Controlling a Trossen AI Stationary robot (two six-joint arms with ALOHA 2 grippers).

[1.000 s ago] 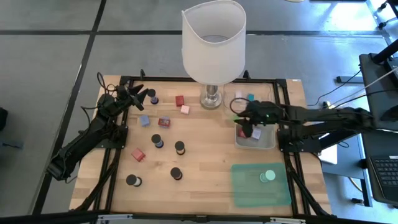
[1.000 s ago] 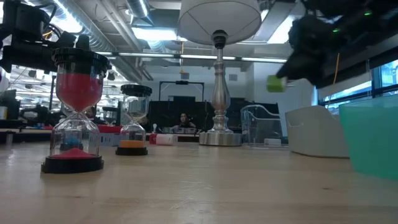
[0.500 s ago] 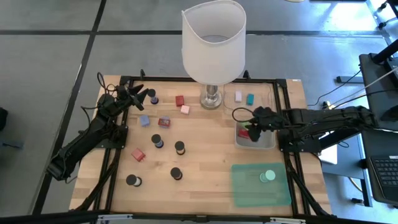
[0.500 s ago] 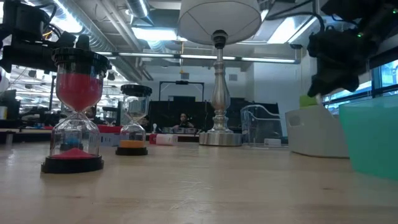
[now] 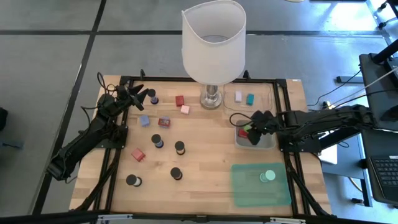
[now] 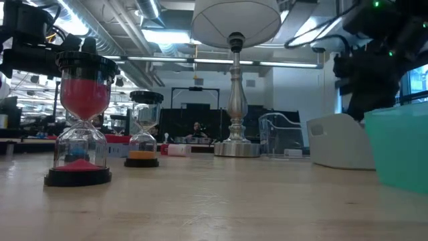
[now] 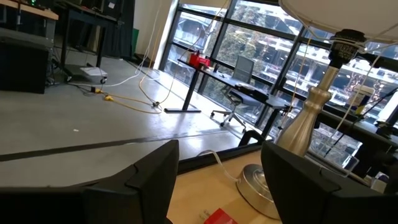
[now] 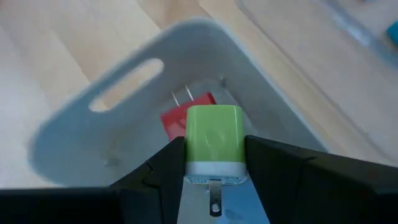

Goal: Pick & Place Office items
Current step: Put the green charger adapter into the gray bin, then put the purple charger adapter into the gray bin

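Observation:
My right gripper (image 5: 250,132) is shut on a green charger block (image 8: 214,138) and stands low over the grey tray (image 5: 266,143), where a red block (image 8: 176,118) lies. In the low view the tray wall (image 6: 338,140) hides its fingertips. My left gripper (image 5: 138,94) hangs open near the table's far left corner, beside a black round piece (image 5: 153,97). More black rounds (image 5: 180,147), red (image 5: 138,154), pink (image 5: 185,109) and blue (image 5: 144,121) blocks stand on the wood. White (image 5: 238,96) and teal (image 5: 250,99) blocks lie in the clear tray. A mint-capped piece stands in the green bin. My right gripper pinches the green charger block between its two fingers (image 8: 155,177), by two opposite sides near its white pronged end (image 8: 214,168). The fingers slant down from above. The block is lifted clear, green end toward the tray floor, a prong (image 8: 214,202) pointing back toward the wrist.
A tall lamp with a white shade (image 5: 213,40) stands at the table's far middle, its metal foot (image 5: 212,98) beside the clear tray (image 5: 268,93). In the low view two hourglasses, red (image 6: 80,120) and orange (image 6: 144,130), stand at the left. The green bin stands at the near right.
My right gripper has carried the green block toward the table's right and near side and down, from above the tray's far left corner into the grey tray's opening. It has stayed shut on the block. In the low view the block has sunk behind the tray wall.

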